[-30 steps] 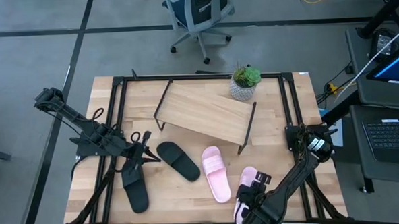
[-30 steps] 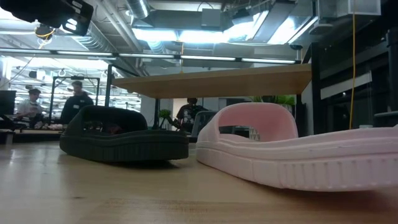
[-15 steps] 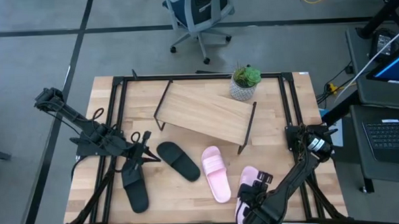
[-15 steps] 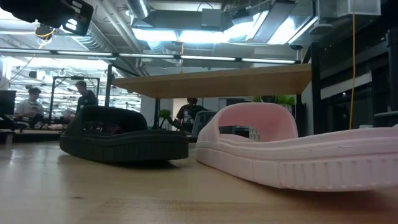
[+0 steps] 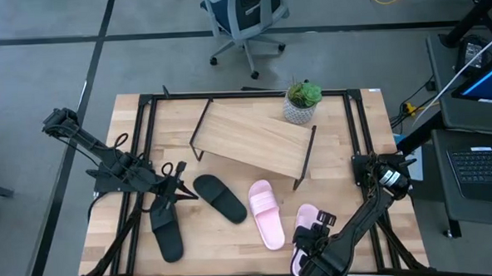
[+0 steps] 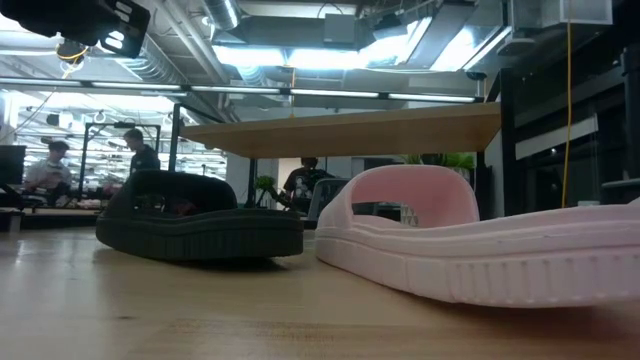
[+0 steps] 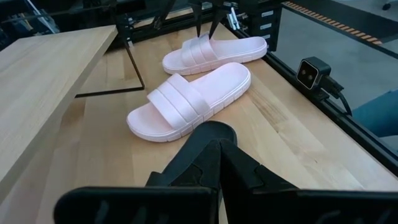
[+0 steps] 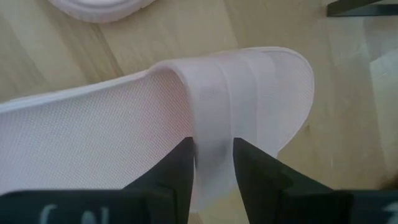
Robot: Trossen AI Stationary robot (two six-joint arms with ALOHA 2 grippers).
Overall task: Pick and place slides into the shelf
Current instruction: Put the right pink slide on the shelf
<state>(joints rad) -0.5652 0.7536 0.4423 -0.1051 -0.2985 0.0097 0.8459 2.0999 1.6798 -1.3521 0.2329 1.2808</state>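
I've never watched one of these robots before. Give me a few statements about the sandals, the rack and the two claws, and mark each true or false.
1. The shelf has a slide on its board. False: the board is bare; all four slides lie on the table.
2. The right gripper straddles the strap of a pink slide. True.
3. The left gripper holds a pink slide. False: it is shut near a black slide and holds nothing.
4. A potted plant stands by the shelf. True.
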